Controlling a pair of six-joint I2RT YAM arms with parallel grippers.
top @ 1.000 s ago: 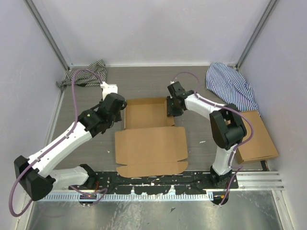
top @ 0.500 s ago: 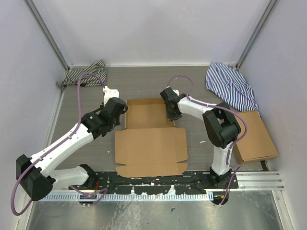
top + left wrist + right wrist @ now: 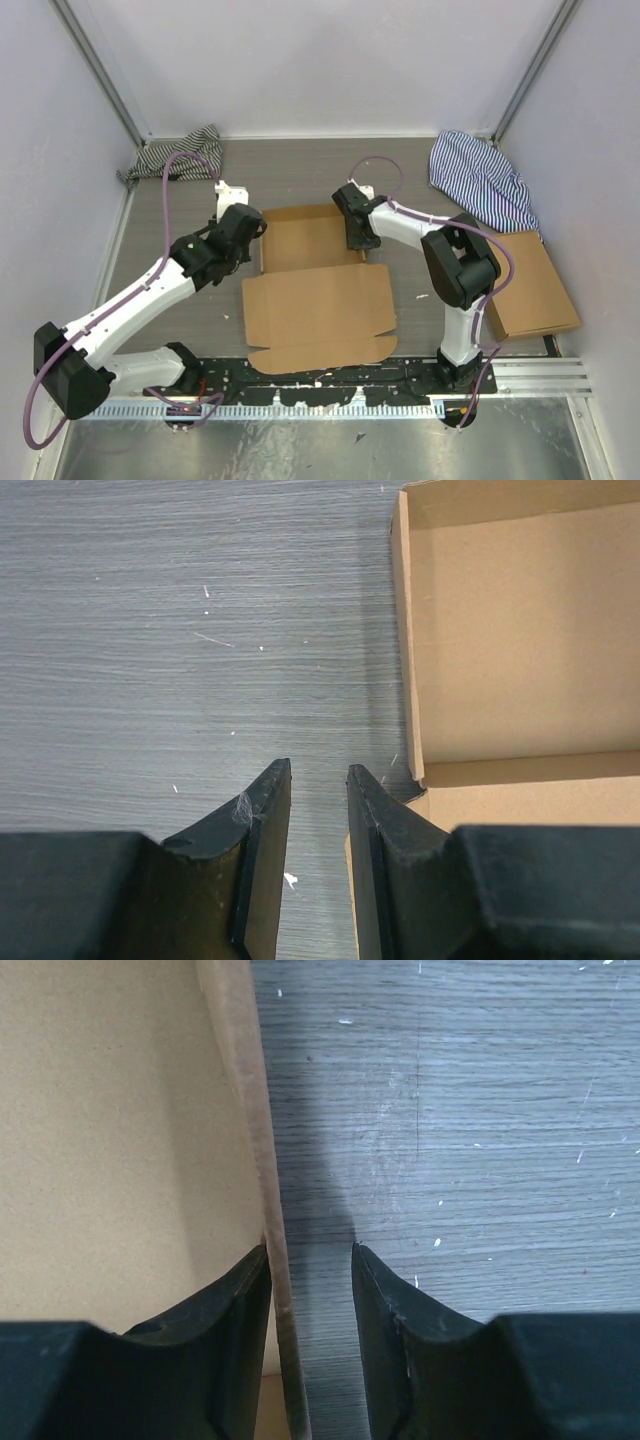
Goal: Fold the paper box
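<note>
Two tools, both parted. Right tool (image 3: 308, 1250) straddles the right wall of the paper box (image 3: 315, 300), mid-frame on the bench (image 3: 300, 175); left tool (image 3: 318, 770) empty, just beside its left wall. Advised: centre the straddled wall before closing.

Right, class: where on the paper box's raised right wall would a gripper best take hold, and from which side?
Grip the paper box by the top edge of its right wall, coming down from above. It is a thin panel standing upright, so one finger should fit inside and one outside; the right gripper straddles it that way, jaws open.
</note>
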